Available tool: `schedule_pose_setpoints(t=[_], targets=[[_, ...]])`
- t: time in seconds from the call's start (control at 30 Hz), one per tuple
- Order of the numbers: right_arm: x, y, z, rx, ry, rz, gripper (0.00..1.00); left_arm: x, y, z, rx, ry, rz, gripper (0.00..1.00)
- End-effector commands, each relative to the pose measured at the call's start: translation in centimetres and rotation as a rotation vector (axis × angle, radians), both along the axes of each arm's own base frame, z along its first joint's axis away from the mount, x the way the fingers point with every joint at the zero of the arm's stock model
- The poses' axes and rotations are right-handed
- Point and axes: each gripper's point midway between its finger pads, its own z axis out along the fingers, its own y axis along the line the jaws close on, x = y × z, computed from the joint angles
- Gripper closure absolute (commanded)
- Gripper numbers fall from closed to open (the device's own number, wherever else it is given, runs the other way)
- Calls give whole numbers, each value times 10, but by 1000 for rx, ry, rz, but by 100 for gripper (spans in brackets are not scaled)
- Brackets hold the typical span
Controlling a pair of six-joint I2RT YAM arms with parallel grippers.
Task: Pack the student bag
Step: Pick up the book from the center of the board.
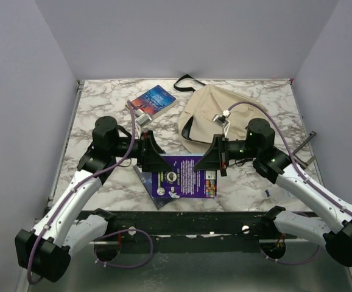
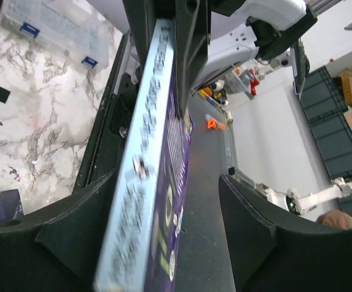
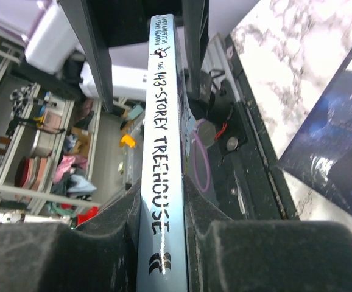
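The right hand point(image 1: 217, 155) pinches the purple book point(image 1: 185, 176) at its right end. The left hand point(image 1: 147, 152) is spread around the other end, with gaps beside the cover. The book's long axis runs left to right between them, low in the middle of the frame. The student bag point(image 1: 215, 112) lies on the surface point(image 1: 103, 103) at upper right, just above the right hand and nearer that arm, its dark mouth point(image 1: 191, 131) facing lower left. The spine point(image 3: 158, 182) reads "STOREY TREEHOUSE".
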Motion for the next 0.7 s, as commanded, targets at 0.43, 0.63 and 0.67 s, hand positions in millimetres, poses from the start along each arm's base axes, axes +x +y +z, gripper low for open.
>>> schedule_pose_setpoints(t=[0.43, 0.63, 0.67], targets=[[22, -7, 71, 178, -77, -9, 99, 2, 21, 23, -112, 26, 126, 49], [37, -6, 56, 103, -67, -89, 99, 7, 16, 28, -149, 53, 121, 100], [48, -7, 50, 47, -89, -151, 99, 10, 16, 28, -154, 49, 138, 100]])
